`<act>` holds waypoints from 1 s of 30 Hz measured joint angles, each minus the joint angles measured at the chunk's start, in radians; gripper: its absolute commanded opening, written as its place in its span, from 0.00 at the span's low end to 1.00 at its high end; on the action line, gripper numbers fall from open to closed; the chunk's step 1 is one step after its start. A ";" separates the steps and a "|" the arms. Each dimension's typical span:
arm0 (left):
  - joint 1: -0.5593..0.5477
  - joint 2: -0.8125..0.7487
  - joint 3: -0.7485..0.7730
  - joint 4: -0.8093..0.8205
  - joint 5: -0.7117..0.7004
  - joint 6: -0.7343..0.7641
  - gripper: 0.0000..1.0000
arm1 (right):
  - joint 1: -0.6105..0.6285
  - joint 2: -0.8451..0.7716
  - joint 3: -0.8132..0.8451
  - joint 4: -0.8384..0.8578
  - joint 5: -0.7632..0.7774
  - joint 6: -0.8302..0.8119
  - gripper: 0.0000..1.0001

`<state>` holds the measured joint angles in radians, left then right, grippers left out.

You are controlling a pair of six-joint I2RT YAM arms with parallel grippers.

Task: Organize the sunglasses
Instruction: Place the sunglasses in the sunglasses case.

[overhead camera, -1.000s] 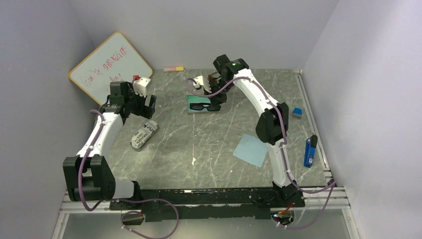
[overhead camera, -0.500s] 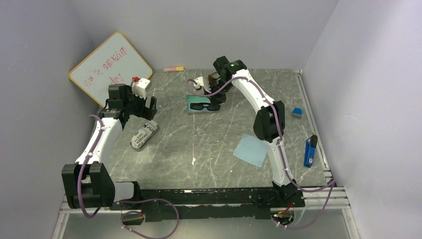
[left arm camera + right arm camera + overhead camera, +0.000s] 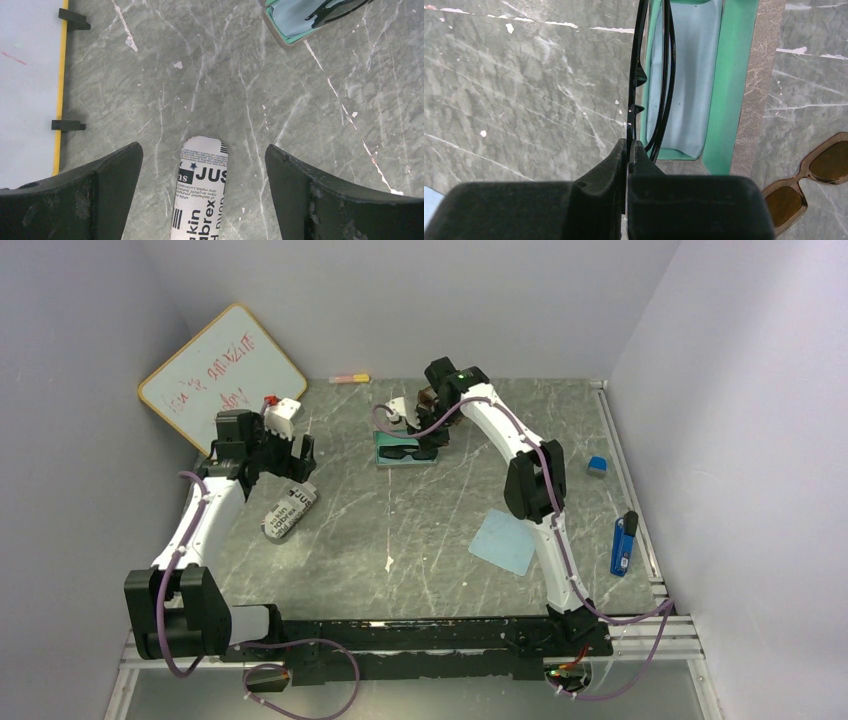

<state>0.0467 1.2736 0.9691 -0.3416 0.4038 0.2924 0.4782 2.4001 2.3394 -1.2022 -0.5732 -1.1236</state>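
Note:
The black sunglasses (image 3: 633, 75) stand on edge over the near rim of an open case with green lining (image 3: 729, 85). My right gripper (image 3: 629, 147) is shut on their thin frame. In the top view this gripper (image 3: 432, 436) is at the right end of the black sunglasses (image 3: 404, 453). The brown sunglasses (image 3: 809, 175) lie on the table just behind the case, near its right end. My left gripper (image 3: 202, 160) hangs open above the end of the grey lettered pouch (image 3: 202, 195), touching nothing. The pouch (image 3: 288, 512) lies at the left.
A whiteboard (image 3: 225, 375) leans against the back left wall, close to the left arm. A light blue cloth (image 3: 505, 540) lies right of centre. A blue lighter (image 3: 622, 543) and a small blue block (image 3: 597, 466) sit near the right edge. A marker (image 3: 350, 378) lies at the back.
The right gripper has shifted slightly left with the black sunglasses over the case. The left gripper drew back a little toward the whiteboard, then held still.

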 measured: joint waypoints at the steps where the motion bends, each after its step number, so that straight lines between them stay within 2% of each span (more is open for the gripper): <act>1: 0.000 0.000 0.000 0.000 0.002 0.000 0.96 | 0.000 0.003 0.000 0.005 0.000 -0.002 0.00; 30: 0.024 0.001 -0.018 0.002 0.053 0.000 0.96 | 0.019 0.043 0.000 0.037 0.024 -0.037 0.00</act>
<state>0.0711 1.2747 0.9516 -0.3397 0.4572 0.2924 0.4969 2.4435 2.3394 -1.1656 -0.5488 -1.1603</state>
